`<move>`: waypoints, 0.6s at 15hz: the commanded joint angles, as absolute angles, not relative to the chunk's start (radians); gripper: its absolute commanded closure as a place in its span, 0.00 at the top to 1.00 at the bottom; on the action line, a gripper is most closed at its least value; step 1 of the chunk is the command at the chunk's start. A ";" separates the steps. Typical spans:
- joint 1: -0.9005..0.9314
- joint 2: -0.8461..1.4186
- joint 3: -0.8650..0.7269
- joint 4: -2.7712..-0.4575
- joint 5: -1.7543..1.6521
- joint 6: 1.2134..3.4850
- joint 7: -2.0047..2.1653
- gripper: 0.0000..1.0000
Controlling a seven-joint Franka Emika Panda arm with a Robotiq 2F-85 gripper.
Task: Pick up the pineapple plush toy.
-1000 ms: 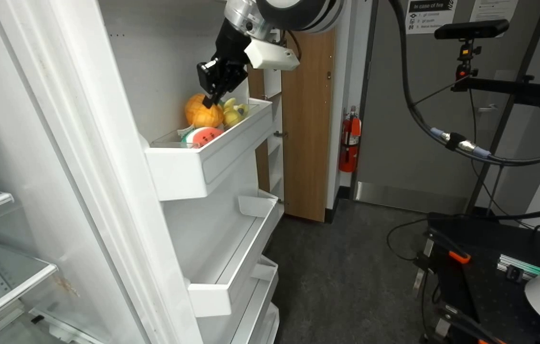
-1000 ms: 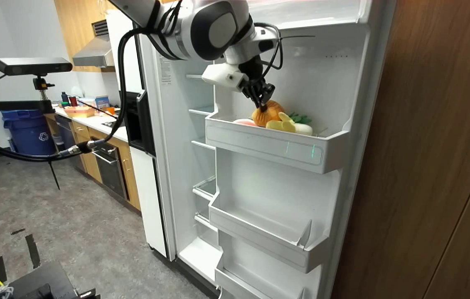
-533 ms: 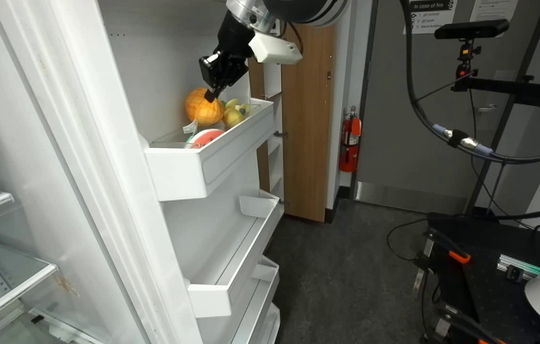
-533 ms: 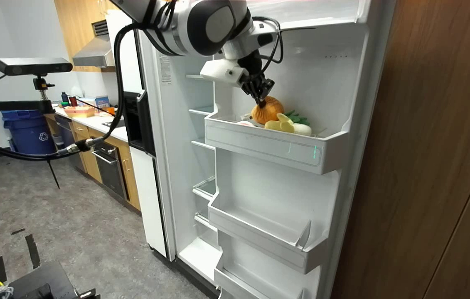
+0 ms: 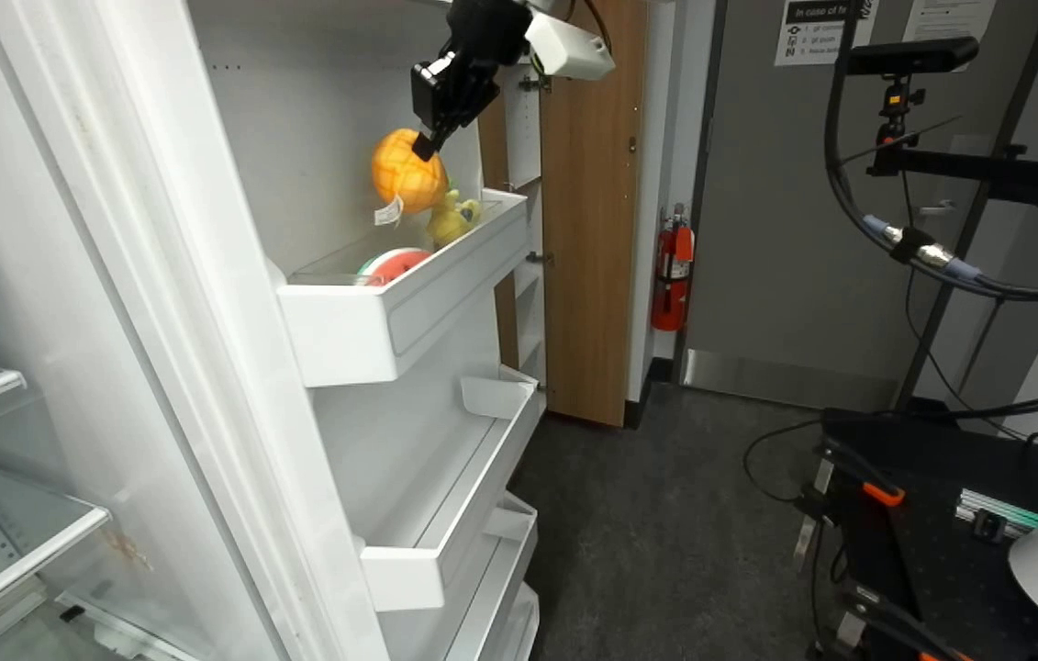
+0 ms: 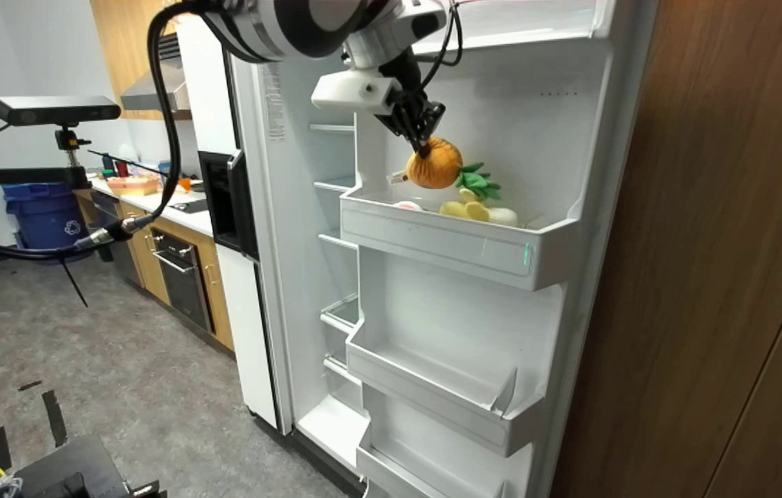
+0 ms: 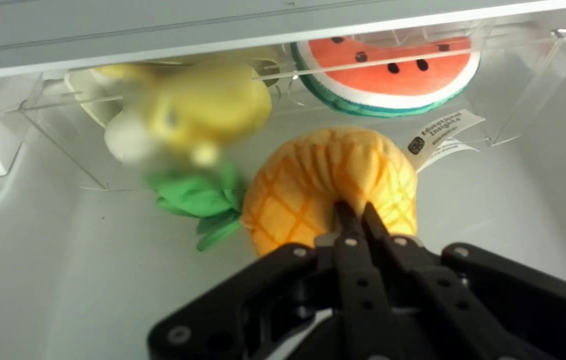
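My 2-fingered claw [image 7: 358, 207], almost closed, pinched the pineapple toy [image 7: 303, 192]. The toy had just risen above the door bin [image 6: 432, 228], so I thought the job was nearly done. Maybe its leaves [image 7: 200, 197] touched the blurry yellow toy [image 7: 207, 107].

The arm [image 6: 314, 31] stretches out high, claw [image 7: 356, 209] tilted downward, those two black fingers [image 7: 358, 265] pinched nearly together!
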State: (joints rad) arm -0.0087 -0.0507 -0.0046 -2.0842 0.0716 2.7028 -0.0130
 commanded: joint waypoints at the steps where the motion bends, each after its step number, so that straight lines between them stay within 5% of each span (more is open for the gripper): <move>1: 0.001 -0.170 -0.011 -2.165 0.106 2.630 -0.081 0.01; 9: 0.009 -0.317 -0.014 -2.249 0.082 2.529 -0.088 0.01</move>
State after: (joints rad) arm -0.0076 -0.2533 -0.0057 -2.2053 0.0786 2.5616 -0.0671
